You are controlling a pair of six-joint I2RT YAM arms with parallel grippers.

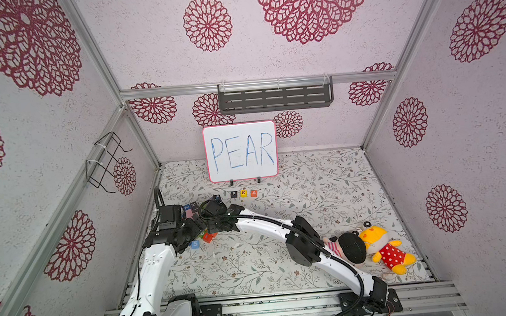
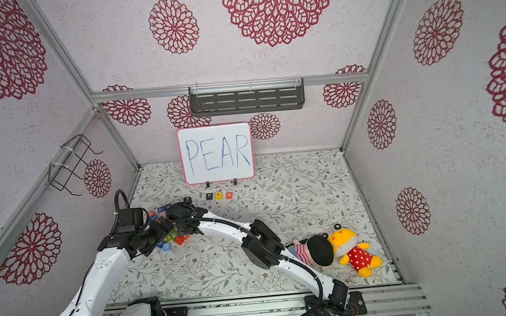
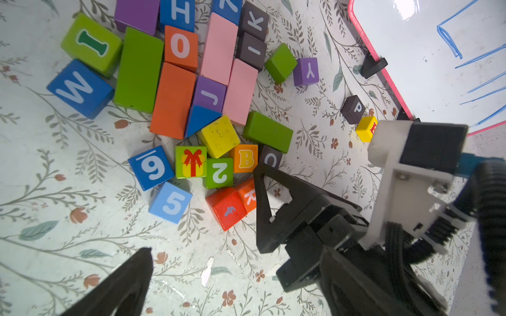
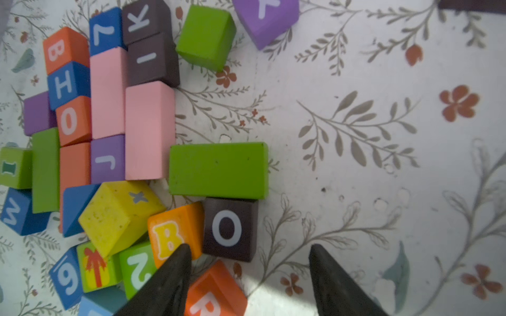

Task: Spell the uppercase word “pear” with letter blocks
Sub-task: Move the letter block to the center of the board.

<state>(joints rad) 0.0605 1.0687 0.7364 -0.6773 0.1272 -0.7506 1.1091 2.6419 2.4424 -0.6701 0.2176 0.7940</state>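
R next; P, E, A already lined up.
Top view: P block (image 1: 234, 194), E block (image 1: 243, 193), A block (image 1: 254, 193) rowed well beyond both grippers. Left wrist: left gripper (image 3: 235, 254) spread wide, empty; R block (image 3: 247, 195) just ahead. Right wrist: right gripper (image 4: 249, 246) parted, gripping nothing; R block (image 4: 216, 295) against one finger, letter up, skewed. Likely a light, rigid, slick cube, no long axis; best pinched on opposite flat sides.

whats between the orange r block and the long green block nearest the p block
The dark O block sits there, up against the long green block and near the R block; the right wrist view shows it best.
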